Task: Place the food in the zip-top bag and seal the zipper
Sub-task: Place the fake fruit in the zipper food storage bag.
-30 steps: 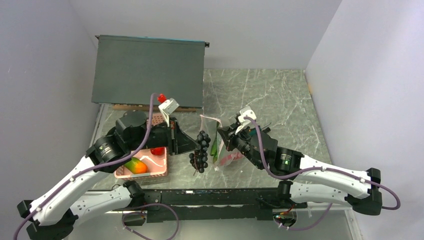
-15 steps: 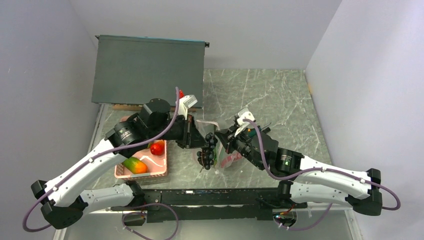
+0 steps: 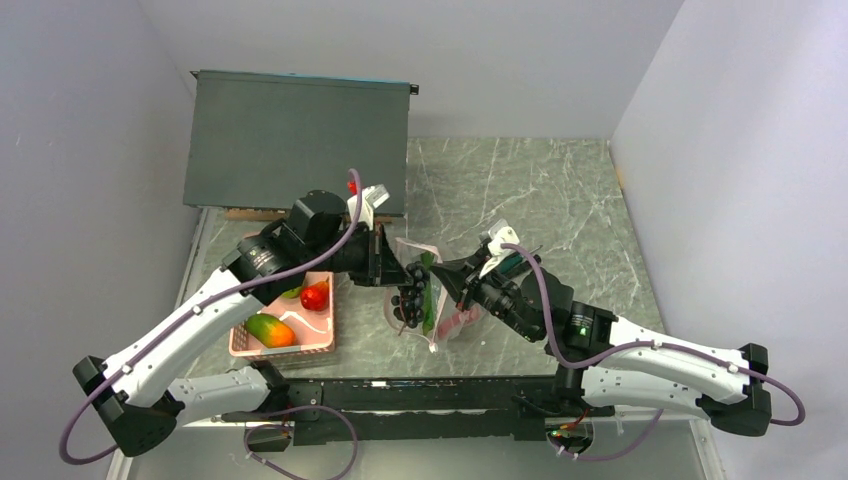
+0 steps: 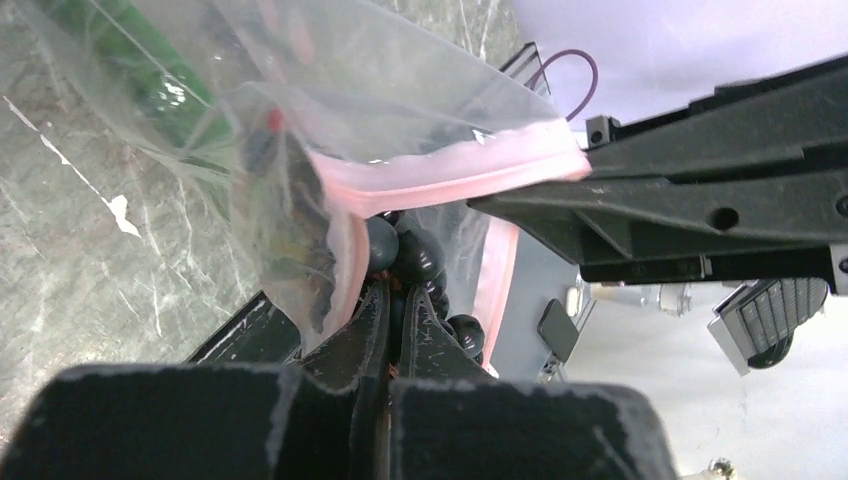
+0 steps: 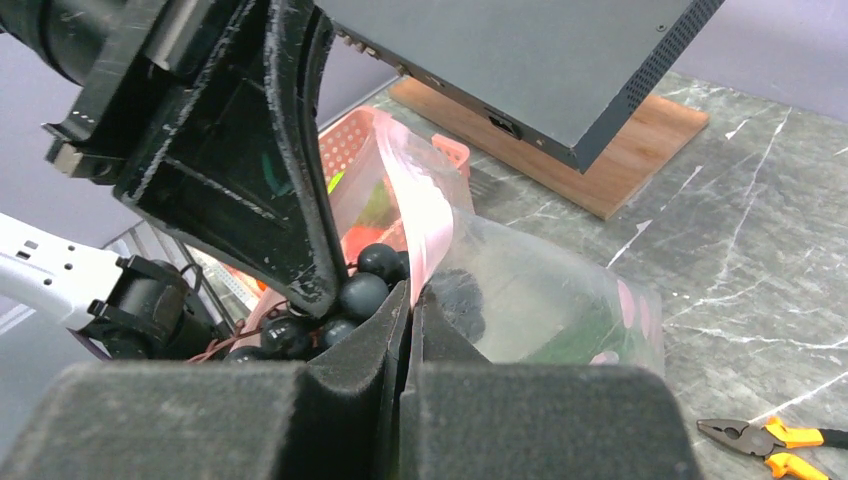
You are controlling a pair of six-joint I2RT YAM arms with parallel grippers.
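The basket (image 3: 300, 347) sits at the near-left of the bench (image 3: 560, 190), with a mango (image 3: 268, 330) and a red fruit (image 3: 314, 296) in it. Just right of it, about midway along the near edge, the bag (image 3: 458, 322) rests its bottom on the bench while its mouth is lifted toward the left arm (image 3: 200, 310). A green pod (image 3: 428, 302) is already inside.

The right jaws are closed on one lip of the zipper (image 4: 450, 165). In the right wrist view the pink strip runs straight up out of the shut tips, so that side of the mouth is pinned and held up.

The left jaws are shut on the top of the grapes (image 3: 408, 300), which hang just past their tips. From the left wrist the berries appear to sit between the two pink lips, right at the opening, with most of the bag beyond them.

So the bag's inside lies straight ahead of the left jaws, toward the right arm (image 3: 640, 345), and the bunch's long axis points roughly into it. The left arm is the one placed to push on and let go, though the loose lip could catch a berry.

A dark box (image 3: 295, 140) stands over the far-left corner.
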